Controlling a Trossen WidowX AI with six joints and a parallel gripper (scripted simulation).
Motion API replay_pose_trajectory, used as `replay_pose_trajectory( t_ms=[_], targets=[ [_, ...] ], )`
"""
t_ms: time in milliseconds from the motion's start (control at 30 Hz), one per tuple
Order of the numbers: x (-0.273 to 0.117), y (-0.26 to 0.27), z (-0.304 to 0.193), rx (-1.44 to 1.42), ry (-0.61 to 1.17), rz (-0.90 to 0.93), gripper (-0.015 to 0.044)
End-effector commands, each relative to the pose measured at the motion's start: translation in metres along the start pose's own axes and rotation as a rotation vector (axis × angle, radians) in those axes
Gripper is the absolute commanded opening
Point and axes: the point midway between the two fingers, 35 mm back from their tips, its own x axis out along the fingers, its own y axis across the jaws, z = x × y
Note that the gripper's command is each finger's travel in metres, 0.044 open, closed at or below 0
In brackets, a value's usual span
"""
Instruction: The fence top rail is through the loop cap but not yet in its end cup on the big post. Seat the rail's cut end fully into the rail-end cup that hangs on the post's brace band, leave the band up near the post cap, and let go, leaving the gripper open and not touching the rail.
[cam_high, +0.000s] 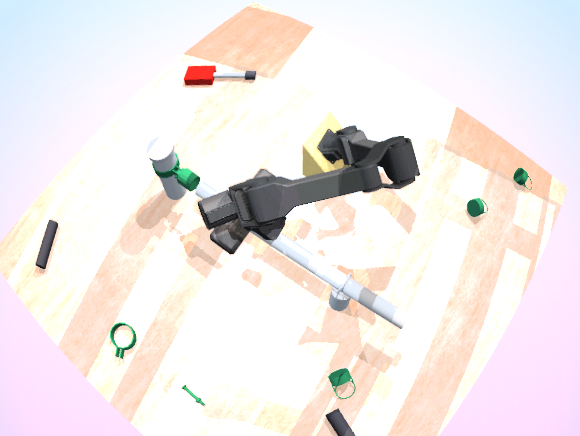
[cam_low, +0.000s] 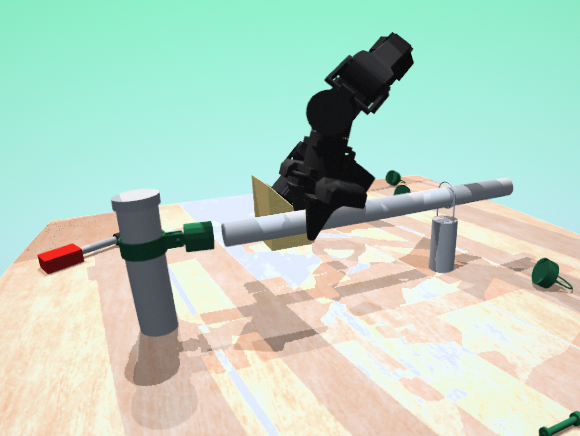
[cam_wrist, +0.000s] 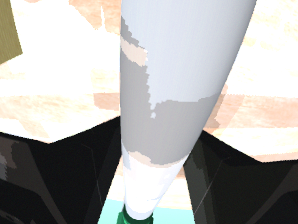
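Note:
The grey rail (cam_high: 306, 258) (cam_low: 400, 205) (cam_wrist: 172, 65) runs through the wire loop of the cap on the short post (cam_high: 339, 301) (cam_low: 442, 250). My gripper (cam_high: 246, 209) (cam_low: 320, 220) (cam_wrist: 154, 123) is shut on the rail near its cut end, one finger on each side. The green end cup (cam_high: 188, 179) (cam_low: 199, 236) (cam_wrist: 121, 217) hangs on the brace band (cam_low: 143, 249), which sits around the big post (cam_high: 174, 190) (cam_low: 151, 305) a little below the post cap (cam_high: 161, 148) (cam_low: 136, 199). The cut end is outside the cup, roughly level with it, with a small gap in the exterior view.
A yellow block (cam_high: 315, 152) (cam_low: 270, 207) stands by the arm's base. A red-handled tool (cam_high: 200, 75) (cam_low: 60, 258) lies behind the big post. Green loop caps (cam_high: 476, 207) (cam_low: 545, 273), a green ring (cam_high: 112, 334), a green bolt (cam_high: 193, 395) and dark rods (cam_high: 47, 244) lie around the table.

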Motion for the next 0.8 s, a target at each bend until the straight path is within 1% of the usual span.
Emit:
replay_pose_trajectory(
  t_ms=[0, 767],
  targets=[
    [-0.005, -0.001, -0.007, 0.01, 0.011, -0.014, 0.0],
    [0.004, 0.002, -0.022, 0.0, 0.002, -0.001, 0.0]
  ],
)
